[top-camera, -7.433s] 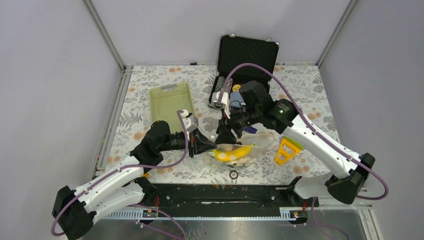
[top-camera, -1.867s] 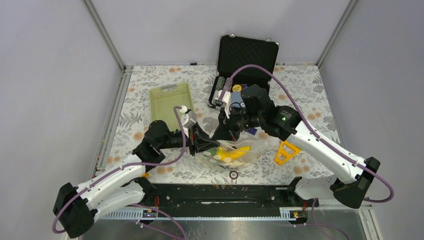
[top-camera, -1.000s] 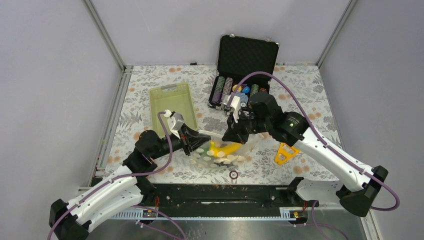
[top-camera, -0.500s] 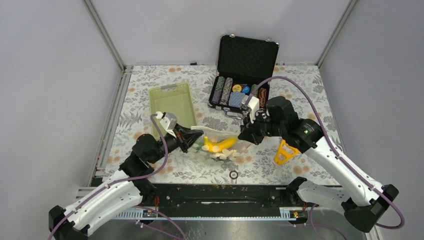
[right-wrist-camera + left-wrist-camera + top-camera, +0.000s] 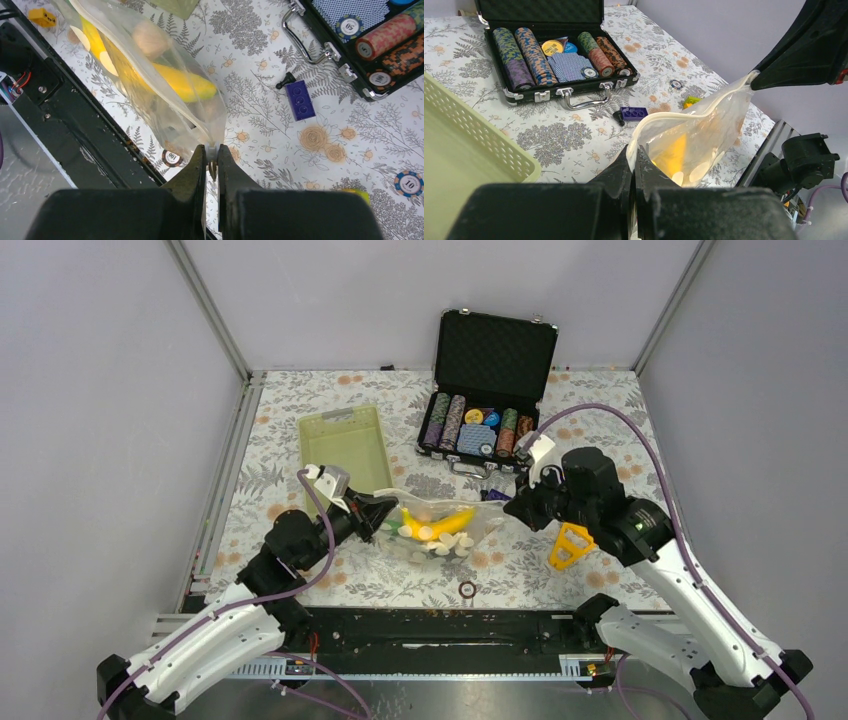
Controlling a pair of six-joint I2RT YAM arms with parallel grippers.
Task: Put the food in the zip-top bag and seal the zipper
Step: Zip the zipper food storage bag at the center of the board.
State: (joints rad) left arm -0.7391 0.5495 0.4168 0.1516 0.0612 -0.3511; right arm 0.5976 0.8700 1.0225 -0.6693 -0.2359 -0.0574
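Plastic stretches taut between the two hands: the zip-top bag (image 5: 437, 531) (image 5: 691, 135) (image 5: 150, 75) hangs over the middle of the tabletop (image 5: 290, 400), somewhat toward its near edge. The left hand (image 5: 379, 508) (image 5: 633, 152) is clamped on the bag's left end and the right hand (image 5: 514, 508) (image 5: 212, 153) on its right end, both pinching at the zipper (image 5: 659, 116). A yellow banana (image 5: 448, 523) (image 5: 177, 81) lies inside, and the bag sags low; whether it touches the tabletop I cannot tell. A green basket (image 5: 345, 445) sits toward the far left corner, an open poker chip case (image 5: 480, 425) is at the far edge, and a yellow triangular tool (image 5: 570, 543) lies near the right hand.
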